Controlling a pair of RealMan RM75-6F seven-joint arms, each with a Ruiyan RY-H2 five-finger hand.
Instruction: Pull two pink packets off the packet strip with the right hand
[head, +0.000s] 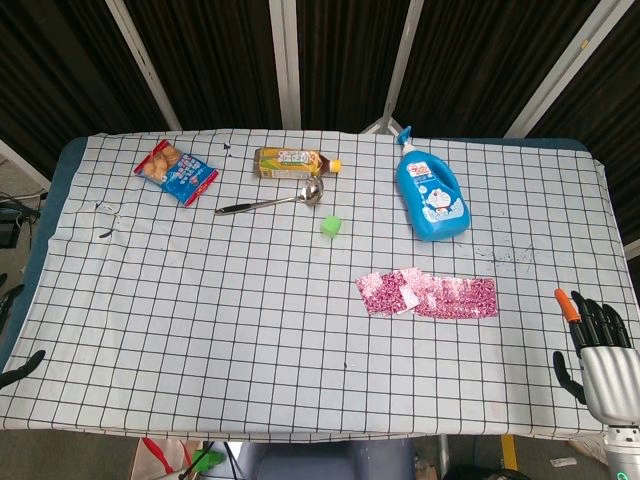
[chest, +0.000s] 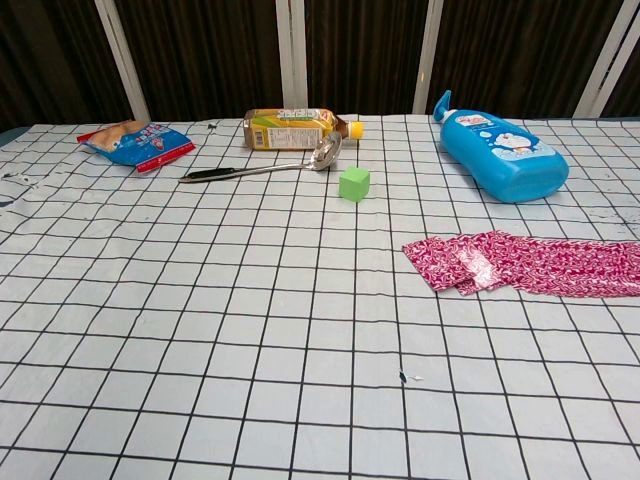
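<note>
The pink packet strip (head: 430, 295) lies flat on the checked tablecloth at the right of the table, its left-end packets overlapping a little. In the chest view the pink packet strip (chest: 530, 265) runs off the right edge. My right hand (head: 600, 355) hovers off the table's front right corner, right of the strip and apart from it. Its fingers are spread and point away from me, with nothing in them. At the left edge only a dark tip of my left hand (head: 22, 365) shows, too little to tell how its fingers lie. Neither hand appears in the chest view.
A blue detergent bottle (head: 430, 195) lies behind the strip. Further left are a green cube (head: 332, 226), a metal spoon (head: 275, 202), a lying drink bottle (head: 292, 162) and a snack bag (head: 176, 172) at the back left.
</note>
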